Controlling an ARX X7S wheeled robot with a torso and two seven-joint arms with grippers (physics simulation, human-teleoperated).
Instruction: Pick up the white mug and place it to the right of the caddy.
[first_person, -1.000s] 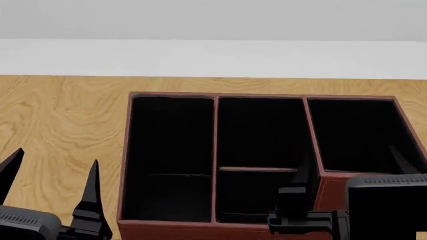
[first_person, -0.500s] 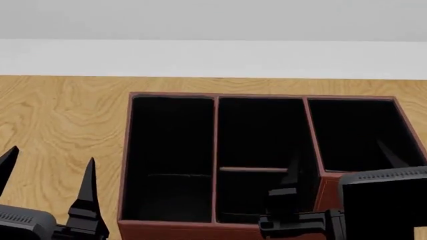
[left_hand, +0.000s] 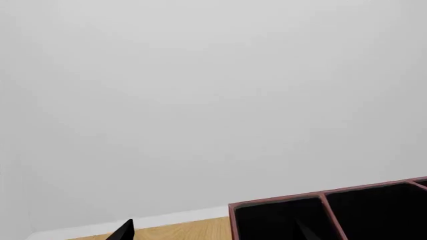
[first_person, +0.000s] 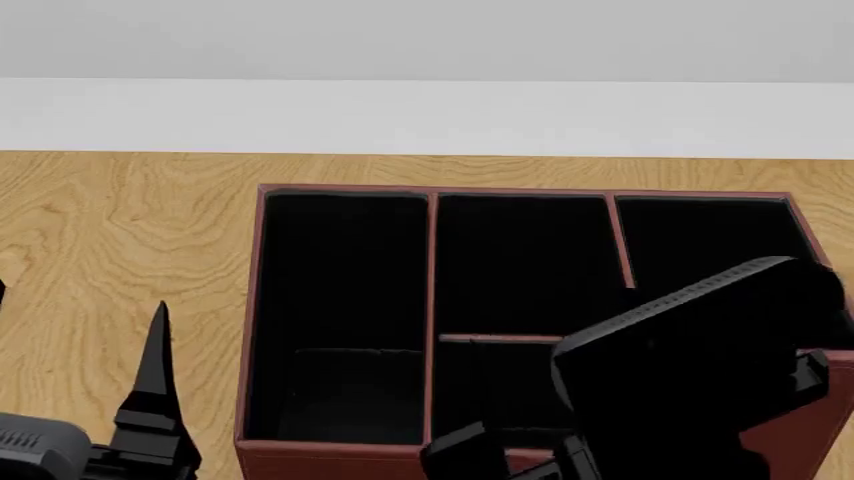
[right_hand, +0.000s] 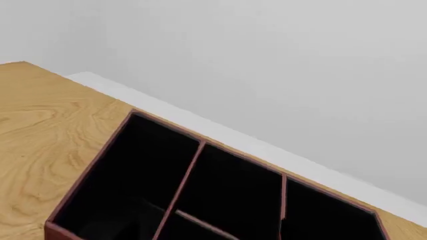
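Where the head camera looks down: a light wooden table (first_person: 120, 230) with a plain white wall (first_person: 427, 40) behind it
Caddy (first_person: 431, 300): reddish-brown box with a black inside, standing on the table at the middle and right of the head view; thin dividers split it into a left, a middle and a right section, and a short cross divider cuts the middle one
White mug: none of the three views lets its place be told
Left gripper (first_person: 80, 300): low at the left of the head view, above bare wood just left of the caddy and apart from it; fingers spread wide, nothing between them, one black pointed finger (first_person: 158, 370) standing upright
Right arm (first_person: 694, 340): a bulky black housing tilted over the caddy's right section, covering much of it
Right gripper: hidden by that housing, so whether it is wide or closed cannot be told
Right wrist view: the caddy's open compartments seen from above at an angle, with wood beside them
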